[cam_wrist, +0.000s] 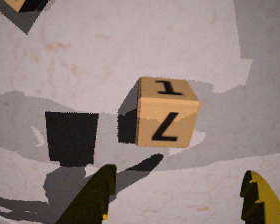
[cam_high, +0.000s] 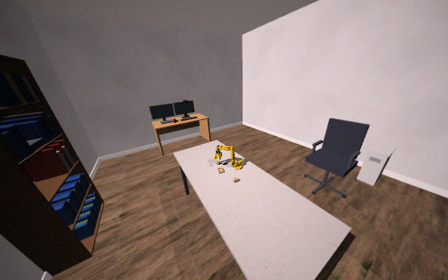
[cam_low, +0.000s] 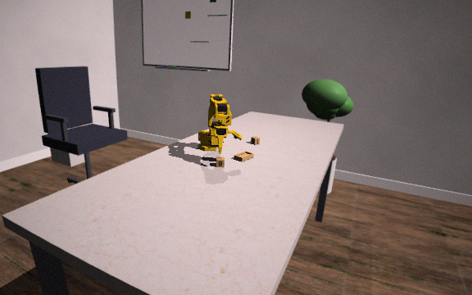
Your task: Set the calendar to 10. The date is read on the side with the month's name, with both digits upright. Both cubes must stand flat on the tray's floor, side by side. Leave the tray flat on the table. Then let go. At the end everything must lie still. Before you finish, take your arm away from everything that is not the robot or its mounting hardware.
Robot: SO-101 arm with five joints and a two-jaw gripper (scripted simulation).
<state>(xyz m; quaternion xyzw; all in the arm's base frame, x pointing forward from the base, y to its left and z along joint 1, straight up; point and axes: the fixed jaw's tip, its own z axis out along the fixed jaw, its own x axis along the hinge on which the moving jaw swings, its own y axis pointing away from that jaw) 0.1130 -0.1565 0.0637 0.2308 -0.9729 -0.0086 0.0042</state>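
One wooden cube [cam_high: 218,163] [cam_low: 220,161] [cam_wrist: 168,120] rests on the table. In the wrist view it shows a 1 on one face and a 7 on the adjoining face nearer the fingers; the digit in the exterior view is too small to read surely. My gripper [cam_high: 215,159] [cam_low: 220,152] [cam_wrist: 180,175] is open and empty, just above and back from this cube. The wooden tray [cam_high: 221,170] [cam_low: 242,159] lies flat on the table, apart from the cubes. The other cube [cam_high: 236,180] [cam_low: 255,140] stands beyond the tray; its digits are not readable.
A wooden corner [cam_wrist: 15,5] shows at the top left of the wrist view; I cannot tell surely what it belongs to. The arm's base [cam_high: 239,165] stands near the table's edge. Dark shadows of the arm fall around the nearer cube.
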